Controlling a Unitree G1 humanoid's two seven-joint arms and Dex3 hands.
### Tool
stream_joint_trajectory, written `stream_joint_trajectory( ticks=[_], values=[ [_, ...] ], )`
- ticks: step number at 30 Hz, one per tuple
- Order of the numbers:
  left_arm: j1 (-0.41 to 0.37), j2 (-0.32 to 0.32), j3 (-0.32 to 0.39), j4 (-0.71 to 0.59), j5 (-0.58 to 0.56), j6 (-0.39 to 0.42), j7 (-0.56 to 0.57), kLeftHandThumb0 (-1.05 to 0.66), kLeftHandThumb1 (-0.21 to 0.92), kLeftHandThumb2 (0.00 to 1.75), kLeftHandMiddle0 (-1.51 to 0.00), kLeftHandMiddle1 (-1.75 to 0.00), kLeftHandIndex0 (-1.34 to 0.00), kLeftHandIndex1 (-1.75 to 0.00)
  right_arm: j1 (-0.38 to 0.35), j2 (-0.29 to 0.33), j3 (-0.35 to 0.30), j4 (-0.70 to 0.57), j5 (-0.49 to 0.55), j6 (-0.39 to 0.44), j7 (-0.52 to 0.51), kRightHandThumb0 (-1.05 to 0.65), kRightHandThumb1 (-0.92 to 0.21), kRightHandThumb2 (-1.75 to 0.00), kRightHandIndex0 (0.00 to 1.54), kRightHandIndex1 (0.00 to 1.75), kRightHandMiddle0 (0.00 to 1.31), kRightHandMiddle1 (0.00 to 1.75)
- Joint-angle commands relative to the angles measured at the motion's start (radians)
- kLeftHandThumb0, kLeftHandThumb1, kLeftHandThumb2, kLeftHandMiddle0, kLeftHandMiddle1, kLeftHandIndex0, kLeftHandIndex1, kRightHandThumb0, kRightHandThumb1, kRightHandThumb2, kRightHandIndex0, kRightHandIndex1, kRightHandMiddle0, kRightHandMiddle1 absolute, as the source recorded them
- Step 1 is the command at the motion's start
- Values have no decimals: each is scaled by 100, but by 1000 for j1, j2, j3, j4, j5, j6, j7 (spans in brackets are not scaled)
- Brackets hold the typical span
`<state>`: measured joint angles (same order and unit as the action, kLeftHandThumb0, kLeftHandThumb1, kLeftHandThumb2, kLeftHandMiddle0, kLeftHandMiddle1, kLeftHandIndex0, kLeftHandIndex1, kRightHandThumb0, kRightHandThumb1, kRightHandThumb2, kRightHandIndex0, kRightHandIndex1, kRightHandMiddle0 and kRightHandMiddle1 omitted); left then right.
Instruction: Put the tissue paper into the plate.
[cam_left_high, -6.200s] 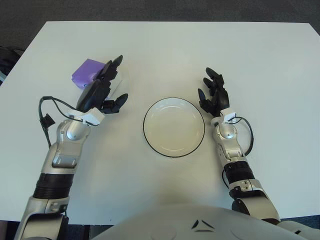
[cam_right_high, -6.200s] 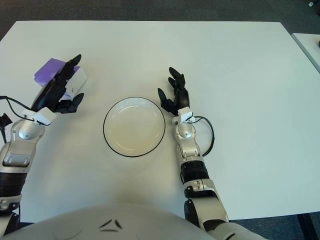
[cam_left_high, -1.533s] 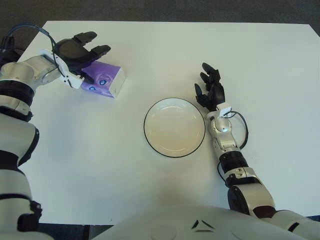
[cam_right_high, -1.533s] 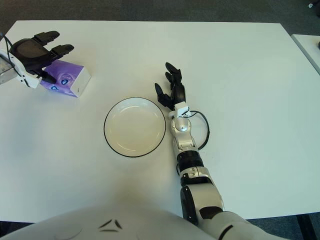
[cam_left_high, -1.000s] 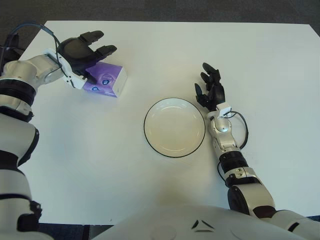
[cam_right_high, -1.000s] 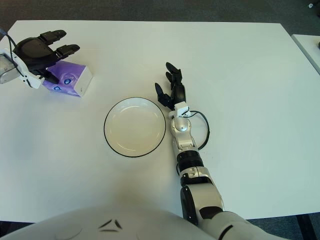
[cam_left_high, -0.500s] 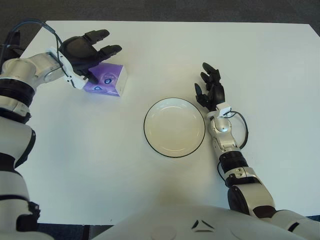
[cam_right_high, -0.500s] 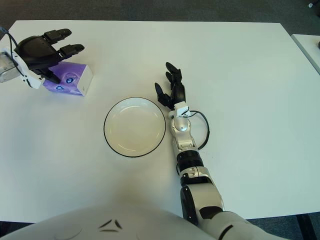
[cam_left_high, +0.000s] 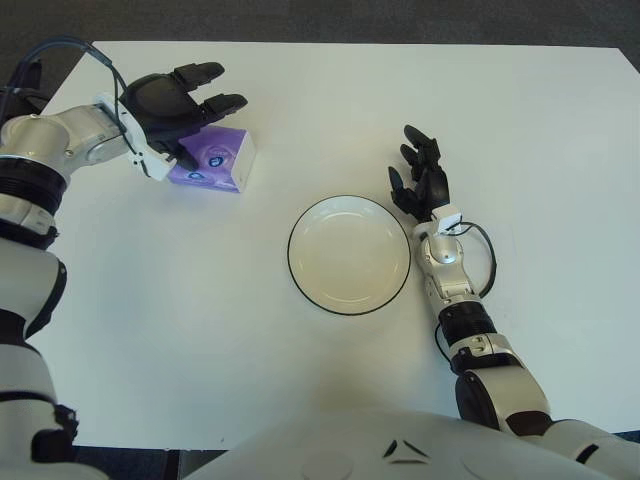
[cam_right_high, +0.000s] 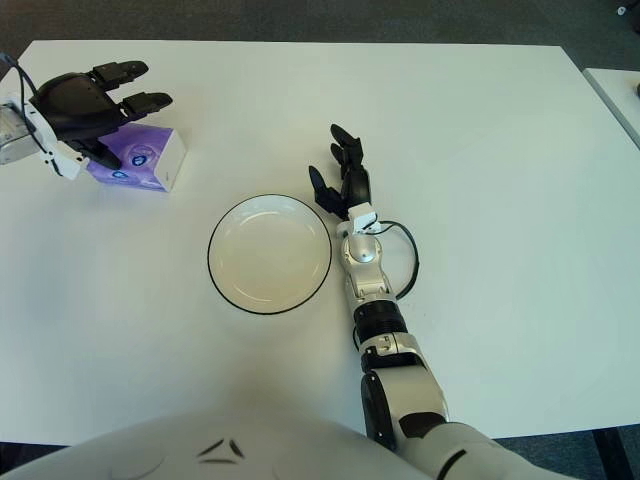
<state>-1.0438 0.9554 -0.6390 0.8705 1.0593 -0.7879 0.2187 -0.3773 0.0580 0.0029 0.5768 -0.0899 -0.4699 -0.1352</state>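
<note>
Tissue paper pack (cam_left_high: 213, 161) lies on the white worktop (cam_left_high: 330, 90) near its far-left corner, well apart from the central plate (cam_left_high: 349, 254). The left hand (cam_left_high: 172, 108) arches over the pack, fingers (cam_left_high: 222, 101) apart, positioned for a grasp. The right hand (cam_left_high: 425, 185) idles beside the plate's right rim, fingers relaxed.

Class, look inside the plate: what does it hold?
Nothing: the plate shows only its bare white inside. The tissue pack sits on the table to its left, partly covered by the left robot hand.
</note>
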Motion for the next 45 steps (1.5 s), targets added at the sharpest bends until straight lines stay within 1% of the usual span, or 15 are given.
stream_joint_trajectory(
  ticks=[1, 9, 12, 22, 31, 35, 38, 45],
  values=[
    [25, 20, 17, -12, -31, -25, -70, -105, 91, 11, -7, -1, 0, -40, 96, 6, -2, 86, 8, 66, 4, -61, -91, -46, 9, 57, 0, 58],
    [35, 24, 34, -32, -65, -49, -177, -105, 92, 13, -5, 0, 0, -36, 96, 9, -2, 85, 8, 62, 1, -62, -90, -45, 9, 57, 0, 60],
    [39, 23, 42, -38, -80, -52, -220, -105, 91, 12, -3, 0, 0, -34, 96, 10, -2, 84, 7, 62, 0, -62, -91, -45, 9, 57, 0, 60],
    [61, 8, 66, -46, -104, -26, -307, -105, 89, 11, -1, 0, 0, -32, 93, 11, -1, 86, 7, 61, 0, -62, -91, -45, 9, 57, 0, 61],
    [67, -1, 61, -54, -97, 11, -359, -105, 89, 10, -1, 0, 0, -30, 94, 15, -1, 86, 7, 54, -4, -61, -91, -45, 9, 56, 0, 62],
    [77, -17, 51, -54, -90, 46, -399, -105, 88, 9, 0, 0, 0, -28, 96, 15, -1, 82, 8, 56, -3, -60, -91, -45, 9, 56, 0, 61],
    [79, -19, 53, -54, -93, 51, -412, -104, 88, 9, 0, 0, 0, -28, 98, 15, -2, 81, 9, 57, -3, -60, -91, -46, 9, 56, 0, 61],
    [75, -49, 26, -16, -54, 87, -386, -104, 87, 9, 0, 0, 0, -24, 101, 16, -2, 79, 12, 56, -1, -60, -90, -46, 9, 56, 0, 60]
  ],
)
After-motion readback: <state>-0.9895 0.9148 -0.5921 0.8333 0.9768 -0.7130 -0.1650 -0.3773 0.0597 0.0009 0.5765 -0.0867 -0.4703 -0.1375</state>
